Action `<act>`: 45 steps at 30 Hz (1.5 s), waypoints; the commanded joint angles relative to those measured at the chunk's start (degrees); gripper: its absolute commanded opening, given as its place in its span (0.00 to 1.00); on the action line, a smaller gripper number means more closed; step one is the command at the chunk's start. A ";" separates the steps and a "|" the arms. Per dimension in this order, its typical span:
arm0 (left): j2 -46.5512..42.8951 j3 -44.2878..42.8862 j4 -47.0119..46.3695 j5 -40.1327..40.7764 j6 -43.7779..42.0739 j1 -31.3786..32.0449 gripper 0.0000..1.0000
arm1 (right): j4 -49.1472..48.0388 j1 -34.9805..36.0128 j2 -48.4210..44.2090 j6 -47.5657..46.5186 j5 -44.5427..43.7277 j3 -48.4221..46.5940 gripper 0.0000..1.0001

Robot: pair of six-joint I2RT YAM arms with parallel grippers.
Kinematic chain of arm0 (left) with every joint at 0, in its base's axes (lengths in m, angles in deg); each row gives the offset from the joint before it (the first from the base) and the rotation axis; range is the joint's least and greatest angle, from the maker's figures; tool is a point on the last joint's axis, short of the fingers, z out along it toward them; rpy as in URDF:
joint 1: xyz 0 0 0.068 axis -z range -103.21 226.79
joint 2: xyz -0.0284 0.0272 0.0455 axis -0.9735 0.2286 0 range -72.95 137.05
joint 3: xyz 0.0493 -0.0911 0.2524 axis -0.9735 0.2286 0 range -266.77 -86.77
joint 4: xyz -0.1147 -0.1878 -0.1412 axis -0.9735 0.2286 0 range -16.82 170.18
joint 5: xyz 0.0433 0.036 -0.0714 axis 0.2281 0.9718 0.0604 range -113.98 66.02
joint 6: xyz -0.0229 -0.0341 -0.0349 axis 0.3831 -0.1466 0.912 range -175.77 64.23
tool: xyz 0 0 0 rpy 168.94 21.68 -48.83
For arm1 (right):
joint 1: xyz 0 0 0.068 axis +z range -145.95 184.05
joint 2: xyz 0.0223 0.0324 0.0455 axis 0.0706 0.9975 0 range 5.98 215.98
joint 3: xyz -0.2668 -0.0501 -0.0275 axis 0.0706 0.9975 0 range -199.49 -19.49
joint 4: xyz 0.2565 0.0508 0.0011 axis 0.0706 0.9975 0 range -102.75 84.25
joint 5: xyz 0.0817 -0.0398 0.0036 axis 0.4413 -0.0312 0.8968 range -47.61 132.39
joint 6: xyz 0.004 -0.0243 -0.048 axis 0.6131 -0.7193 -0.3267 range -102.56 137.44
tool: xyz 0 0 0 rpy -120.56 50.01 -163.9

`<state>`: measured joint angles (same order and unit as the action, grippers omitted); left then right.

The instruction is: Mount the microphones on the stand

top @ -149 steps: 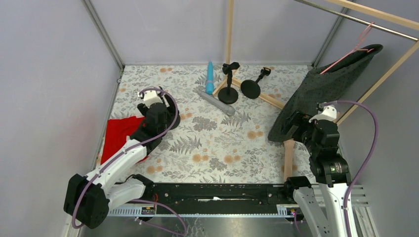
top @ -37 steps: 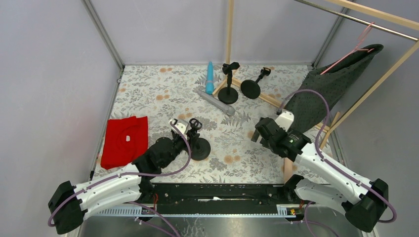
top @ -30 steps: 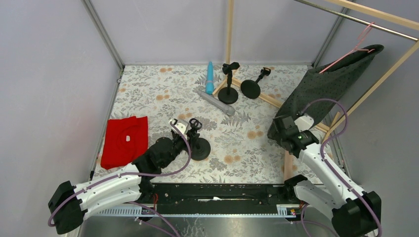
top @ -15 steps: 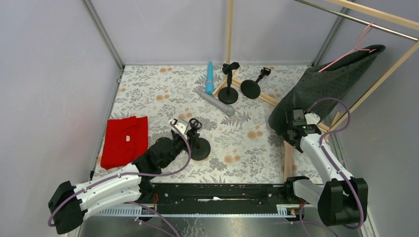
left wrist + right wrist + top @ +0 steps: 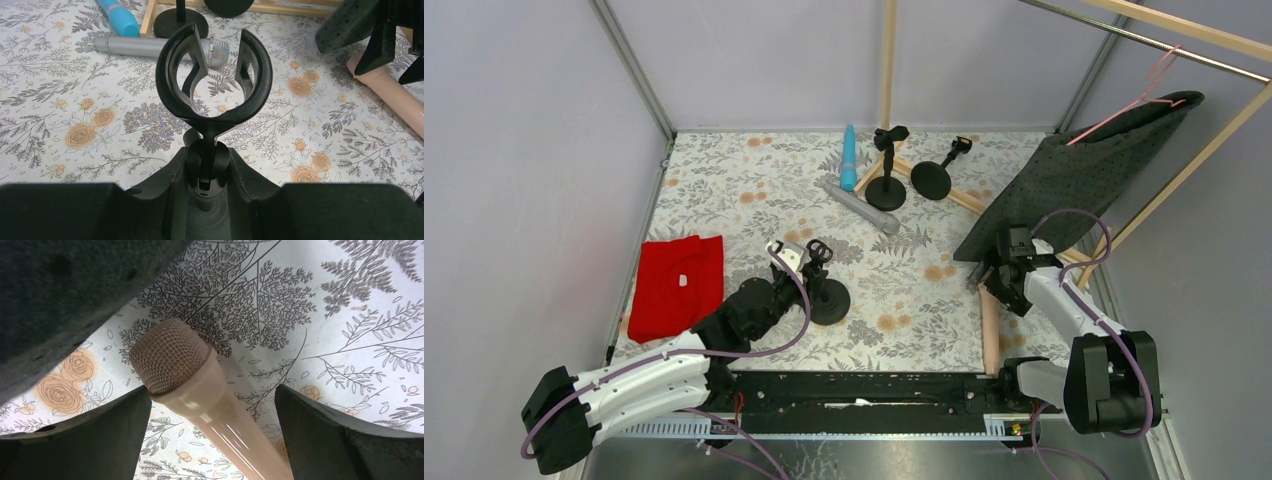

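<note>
The left gripper (image 5: 202,172) was clamped on the stem of the black microphone stand (image 5: 214,75); the right gripper (image 5: 212,410) gaped wide, straddling the peach-pink microphone (image 5: 172,357) with one finger pushing it along.

Looks down on a peach-pink microphone (image 5: 202,397) lying on the floral surface (image 5: 330,315), mesh head toward the upper left, body running off the bottom edge. Frames it between 2 dark fingers (image 5: 345,437) spread wide, 1 in each lower corner. Catches dark grey fabric (image 5: 60,300) across the upper left, just beside the head.
</note>
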<state>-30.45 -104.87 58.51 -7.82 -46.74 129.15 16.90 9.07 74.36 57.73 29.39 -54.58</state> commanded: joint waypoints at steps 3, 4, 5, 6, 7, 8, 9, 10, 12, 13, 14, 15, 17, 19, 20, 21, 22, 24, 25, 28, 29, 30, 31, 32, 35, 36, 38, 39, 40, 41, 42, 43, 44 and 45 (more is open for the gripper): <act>-0.17 0.09 -2.82 0.87 0.28 0.12 0.00 | -2.75 -0.28 0.62 -0.39 3.77 1.85 0.93; -0.22 0.09 -2.81 0.84 0.28 0.16 0.00 | -3.09 -0.27 0.92 -0.51 4.60 2.15 0.91; -0.22 0.09 -2.77 0.84 0.28 0.13 0.00 | -3.51 -0.27 1.21 -0.76 5.43 2.45 0.87; -0.36 0.09 -2.76 0.85 0.28 0.14 0.00 | -3.90 -0.29 1.49 -1.01 6.15 2.77 0.83; -0.35 0.05 -2.73 0.87 0.28 0.18 0.00 | -4.24 -0.28 1.69 -1.24 6.81 3.08 0.80; -0.38 0.06 -2.74 0.84 0.26 0.16 0.00 | -4.55 -0.28 1.75 -1.27 7.56 3.44 0.77; -0.48 0.09 -2.65 0.86 0.28 0.12 0.00 | -4.86 -0.27 1.61 -1.27 8.24 3.79 0.74; -0.49 0.08 -2.64 0.86 0.28 0.11 0.00 | -5.27 -0.23 1.48 -1.23 8.89 4.27 0.70; -0.47 0.09 -2.64 0.74 0.28 0.16 0.00 | -5.99 -0.23 0.65 -1.27 11.16 5.18 0.61; -0.46 0.09 -2.64 0.58 0.28 0.13 0.00 | -6.31 -0.09 0.31 -1.21 12.09 5.69 0.56; -0.49 0.02 -2.64 0.55 0.28 0.12 0.00 | -6.49 0.06 -0.14 -1.12 12.77 6.16 0.52; -0.42 0.00 -2.70 0.48 0.28 0.17 0.00 | -6.45 0.35 -0.84 -0.71 12.89 6.71 0.49; -0.31 0.00 -2.73 0.29 0.28 0.16 0.00 | -6.44 0.89 -2.40 0.49 12.91 7.41 0.46; -0.19 -0.04 -2.79 0.08 0.26 0.16 0.00 | -7.00 2.24 -4.15 2.21 12.90 8.54 0.45; -0.13 0.00 -2.81 0.03 0.28 0.18 0.00 | -7.21 3.31 -4.75 3.00 12.58 8.67 0.46; -0.09 0.00 -2.88 -0.03 0.23 0.17 0.00 | -7.05 4.45 -4.98 3.48 11.65 8.48 0.51; -0.01 0.00 -2.90 -0.10 0.20 0.12 0.00 | -6.67 5.69 -4.71 3.74 10.68 8.01 0.60; 0.12 -0.01 -2.98 -0.24 0.19 0.12 0.00 | -5.65 7.52 -3.43 3.84 9.41 6.91 0.72; 0.16 0.00 -2.99 -0.25 0.19 0.17 0.00 | -5.42 8.13 -2.66 3.76 9.28 6.49 0.74; 0.06 0.06 -3.01 -0.23 0.11 0.16 0.00 | -5.31 9.44 -0.71 3.62 8.55 5.94 0.75; 0.09 0.09 -3.00 -0.29 0.10 0.18 0.00 | -5.26 9.63 -0.17 3.47 8.37 5.88 0.75; 0.01 0.16 -3.06 -0.39 0.10 0.15 0.00 | -5.16 9.78 0.35 3.34 8.23 5.83 0.73; -0.04 0.16 -3.20 -0.62 0.10 0.12 0.00 | -5.10 9.90 0.81 3.10 8.06 5.77 0.72; -0.01 0.24 -3.36 -0.98 0.04 0.11 0.00 | -4.96 10.05 1.20 2.92 7.93 5.74 0.69; 0.40 0.35 -4.40 -3.47 -0.35 0.16 0.00 | -5.11 10.34 1.92 2.71 7.81 6.08 0.63; 0.78 0.29 -4.89 -5.39 -0.60 0.13 0.00 | -5.25 10.31 1.97 2.68 7.76 6.15 0.60; 1.83 0.00 -5.66 -8.10 -0.89 0.12 0.00 | -5.30 10.40 2.02 2.56 7.64 6.39 0.54; 2.48 -0.14 -6.11 -9.42 -1.01 0.18 0.00 | -5.40 10.43 2.02 2.53 7.56 6.42 0.52; 3.07 -0.29 -6.49 -10.76 -1.17 0.18 0.00 | -5.44 10.45 2.05 2.48 7.59 6.45 0.50; 3.78 -0.45 -6.83 -12.13 -1.28 0.15 0.00 | -5.54 10.45 2.10 2.37 7.75 6.40 0.47; 4.38 -0.58 -7.07 -13.46 -1.38 0.14 0.00 | -5.56 10.50 2.16 2.38 7.80 6.36 0.45; 4.79 -0.61 -7.58 -14.88 -1.48 0.12 0.00 | -5.64 10.53 2.19 2.23 7.95 6.34 0.42; 5.10 -0.61 -7.99 -15.71 -1.48 0.19 0.00 | -5.70 10.53 2.01 2.12 8.03 6.34 0.38; 5.33 -0.57 -8.38 -16.62 -1.55 0.23 0.00 | -5.97 10.62 1.65 2.00 8.40 6.29 0.30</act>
<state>-26.47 -104.85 54.20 -16.23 -49.14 129.02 8.94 18.75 74.73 60.20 37.31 -49.73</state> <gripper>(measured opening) 0.316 0.463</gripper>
